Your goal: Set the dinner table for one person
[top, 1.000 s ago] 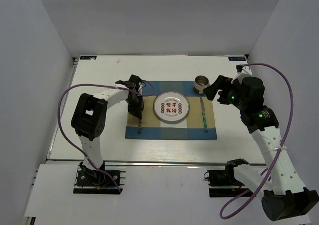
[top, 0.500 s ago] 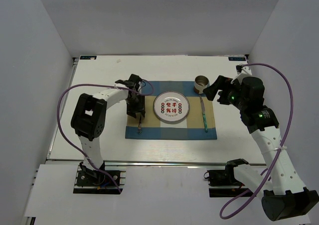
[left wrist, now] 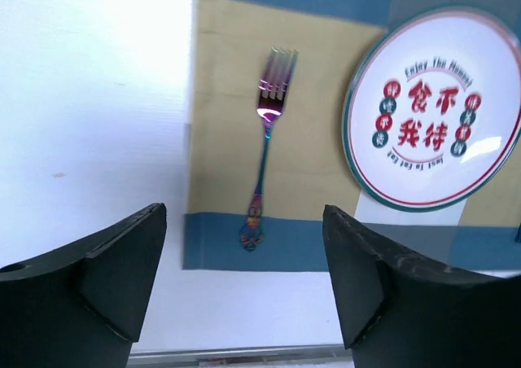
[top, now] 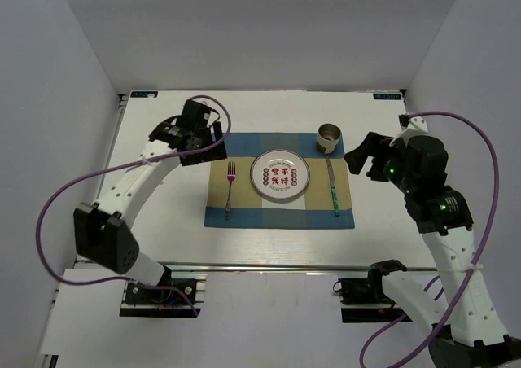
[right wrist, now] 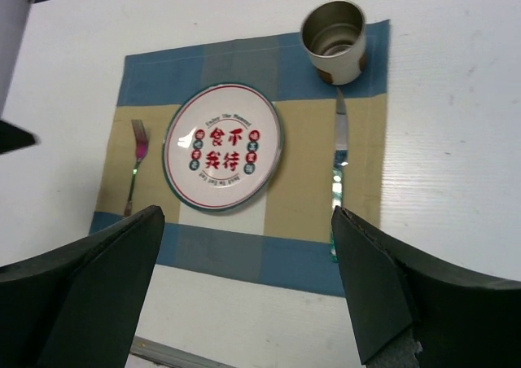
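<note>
The dinner table (top: 155,221) spans the whole workspace, carrying the placemat (top: 285,215) with plate (top: 279,175), fork (top: 230,185) left, knife (top: 332,185) and cup (top: 329,137) right. My left gripper (left wrist: 244,220) and right gripper (right wrist: 246,215) gape wide, empty. A low retreat could clip the cup or drag the placemat.

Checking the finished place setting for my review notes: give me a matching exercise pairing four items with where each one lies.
Column one:
1. fork
2. plate
3. knife
4. cup

Column two:
A. at the far right corner of the placemat
B. in the middle of the placemat
C. left of the plate
D. right of the plate, nearer than the cup

Pairs: 1-C, 2-B, 3-D, 4-A
</note>
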